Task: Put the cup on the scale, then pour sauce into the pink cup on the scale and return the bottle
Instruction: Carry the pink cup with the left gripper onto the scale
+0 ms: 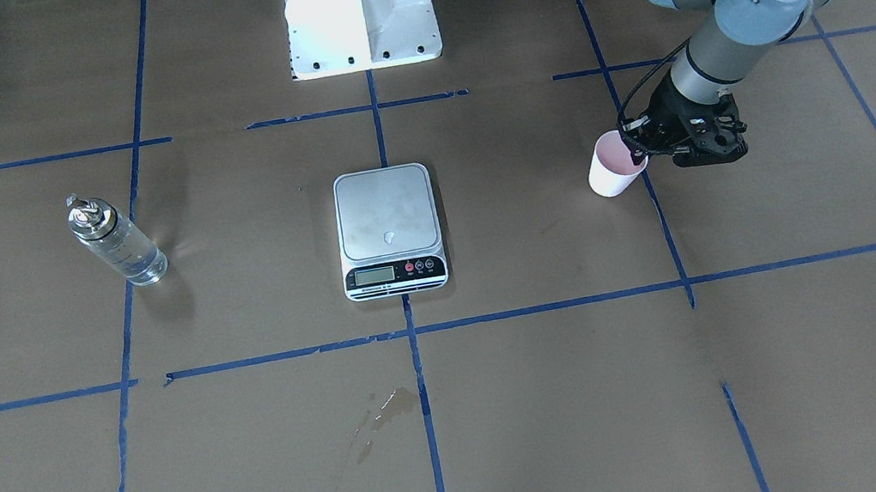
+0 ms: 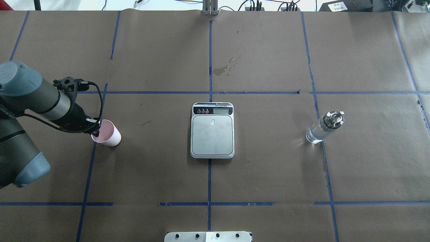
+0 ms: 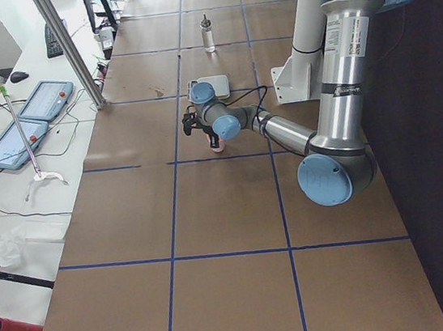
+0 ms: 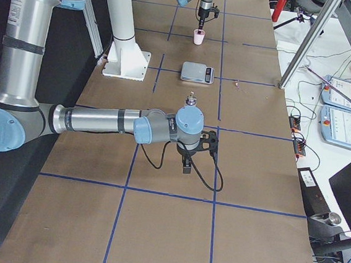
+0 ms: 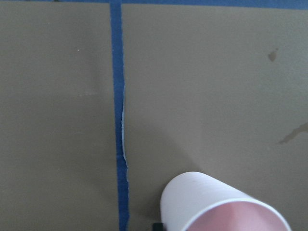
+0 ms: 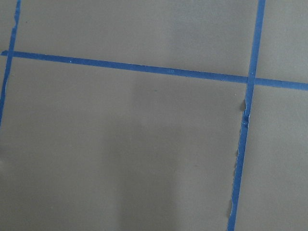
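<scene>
Cup (image 2: 108, 135): upright on the surface (image 2: 154, 174), well to the robot's left of the scale (image 2: 212, 133), pink inside showing.
Left end effector (image 1: 639, 151): at the cup's rim, one finger seemingly inside it; whether it has pinched shut I cannot tell.
Right end effector: seen only in the right side view; wide open.
Bottle (image 2: 323, 128): well to the scale's other side, untouched.
Step in hand: securing the cup.
Advice: pinch lightly so the paper wall holds shape, lift clear, keep it level, then set it centred on the scale's platform.
</scene>
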